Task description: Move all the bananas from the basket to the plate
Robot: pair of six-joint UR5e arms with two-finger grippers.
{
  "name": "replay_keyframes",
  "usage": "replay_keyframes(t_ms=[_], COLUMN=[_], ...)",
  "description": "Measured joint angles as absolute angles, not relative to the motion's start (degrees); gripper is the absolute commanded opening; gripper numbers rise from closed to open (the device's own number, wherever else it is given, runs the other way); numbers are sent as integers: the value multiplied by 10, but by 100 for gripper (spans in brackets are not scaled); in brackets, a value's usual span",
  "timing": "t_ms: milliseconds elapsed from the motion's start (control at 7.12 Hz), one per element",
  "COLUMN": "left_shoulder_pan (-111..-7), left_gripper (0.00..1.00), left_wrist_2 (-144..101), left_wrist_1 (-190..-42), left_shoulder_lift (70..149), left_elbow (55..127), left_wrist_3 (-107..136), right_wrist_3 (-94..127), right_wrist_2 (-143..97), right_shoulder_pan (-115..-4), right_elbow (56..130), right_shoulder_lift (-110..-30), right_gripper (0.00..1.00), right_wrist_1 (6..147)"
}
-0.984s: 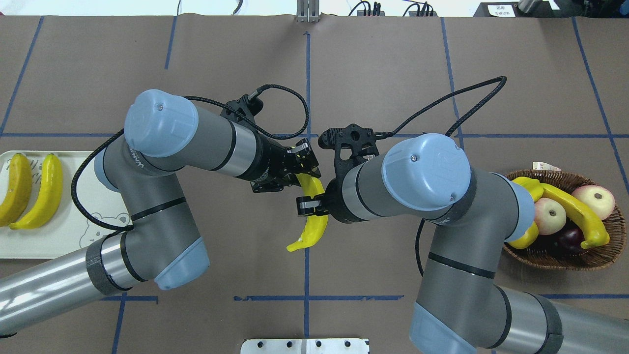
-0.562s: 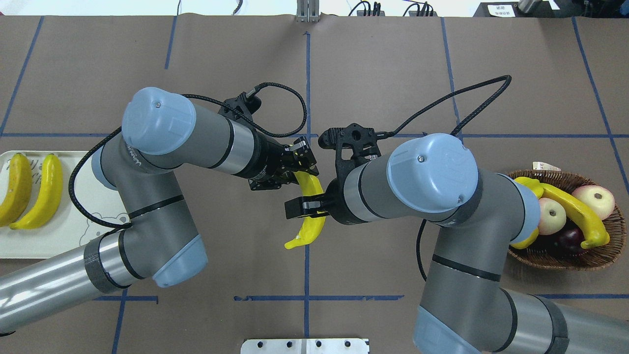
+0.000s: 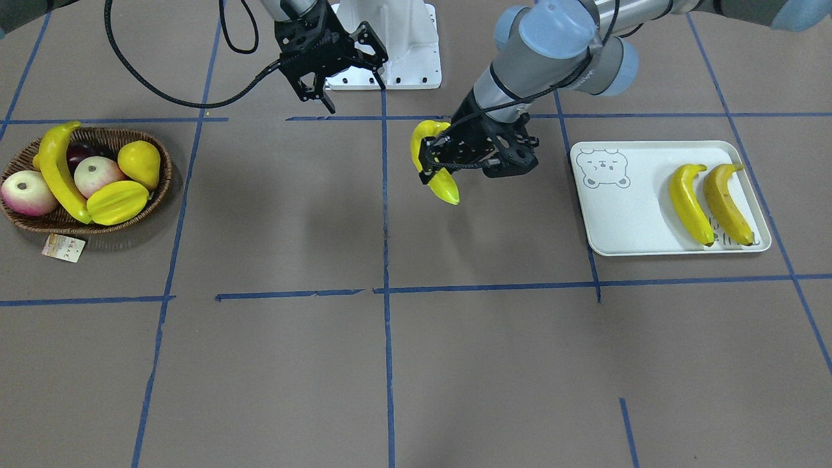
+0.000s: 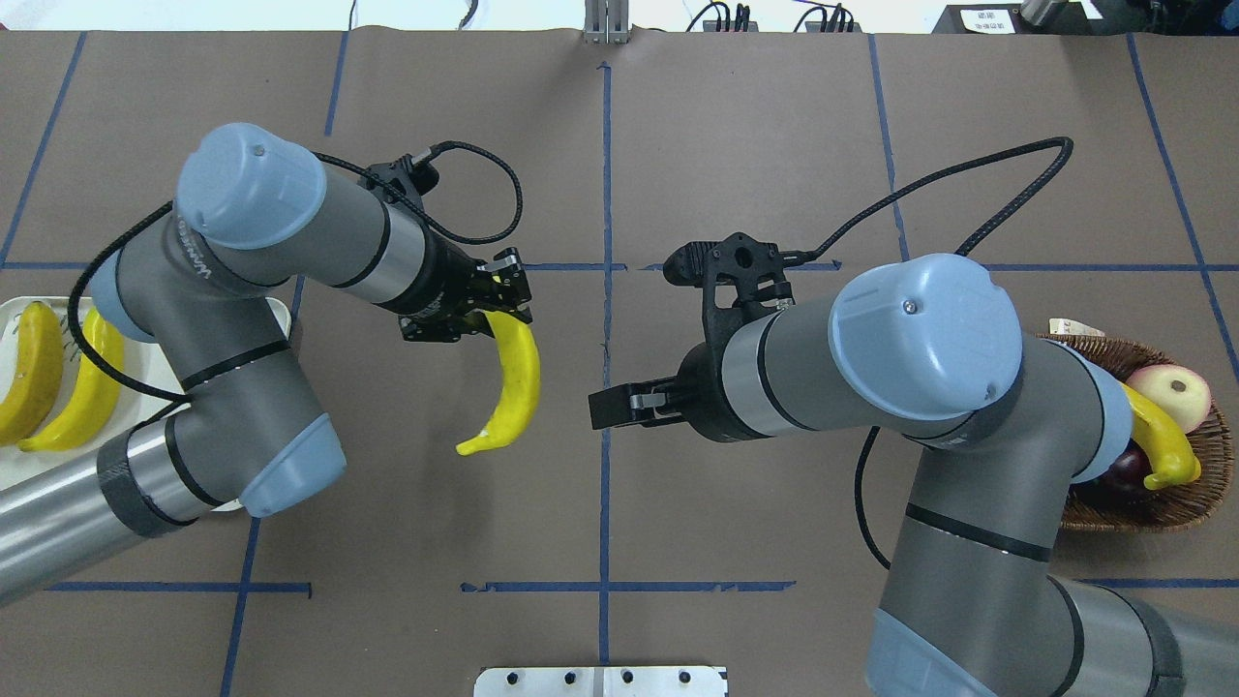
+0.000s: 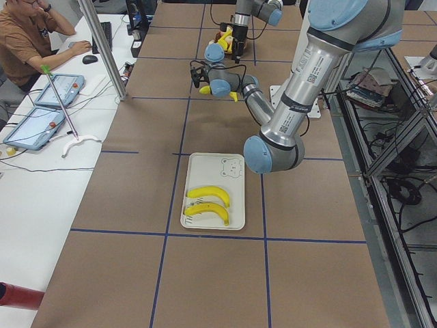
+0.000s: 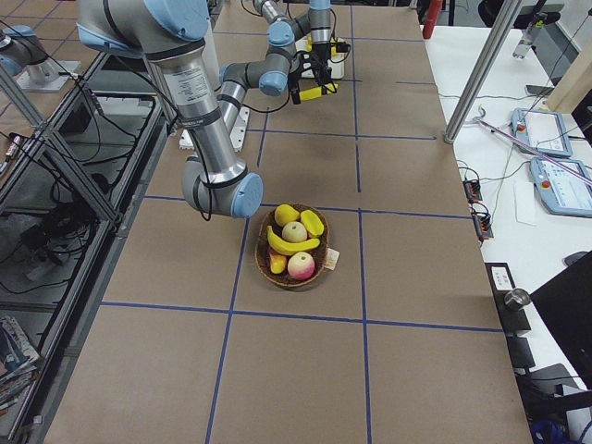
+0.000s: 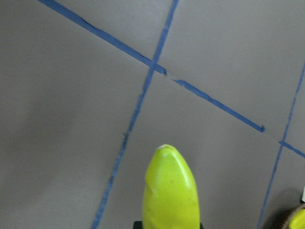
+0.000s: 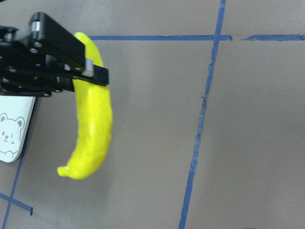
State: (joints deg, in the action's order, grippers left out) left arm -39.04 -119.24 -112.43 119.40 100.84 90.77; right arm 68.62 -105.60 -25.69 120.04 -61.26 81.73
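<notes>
My left gripper (image 4: 498, 310) is shut on the upper end of a yellow banana (image 4: 510, 387), which hangs above the table left of centre. The front view shows the same banana (image 3: 434, 175). My right gripper (image 3: 354, 88) is open, holds nothing and stands apart from it, to the right in the overhead view. Two bananas (image 3: 690, 205) (image 3: 728, 203) lie side by side on the pale plate (image 3: 624, 214). One banana (image 3: 55, 172) lies across the fruit in the brown wicker basket (image 3: 65, 224).
The basket also holds two apples (image 3: 97, 175), a yellow pear-shaped fruit (image 3: 140, 162), a starfruit (image 3: 117, 201) and a dark fruit. A paper tag (image 3: 63, 247) lies beside it. Blue tape lines grid the brown table. The robot's white base (image 3: 390, 58) stands at the rear.
The right gripper has let go of the banana and drawn back to the right. The left arm has carried the banana left, toward the plate.
</notes>
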Motion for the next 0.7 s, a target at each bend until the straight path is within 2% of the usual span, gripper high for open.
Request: replay_keyframes(t_ms=[422, 703], left_shoulder_pan=[-468, -493], left_gripper=[0, 0], left_wrist_2=[-1203, -1201], left_wrist_1=[-1074, -1072], left_shoulder_lift=[1036, 960], left_elbow=[1056, 1054], left_wrist_3=[722, 658], right_wrist_3=[684, 684], right_wrist_2=[-1058, -1057], right_shoulder_pan=[-264, -270], right_elbow=[1205, 1206], right_shoulder_lift=[-628, -628], right_gripper=[100, 100], right_wrist_1=[820, 834])
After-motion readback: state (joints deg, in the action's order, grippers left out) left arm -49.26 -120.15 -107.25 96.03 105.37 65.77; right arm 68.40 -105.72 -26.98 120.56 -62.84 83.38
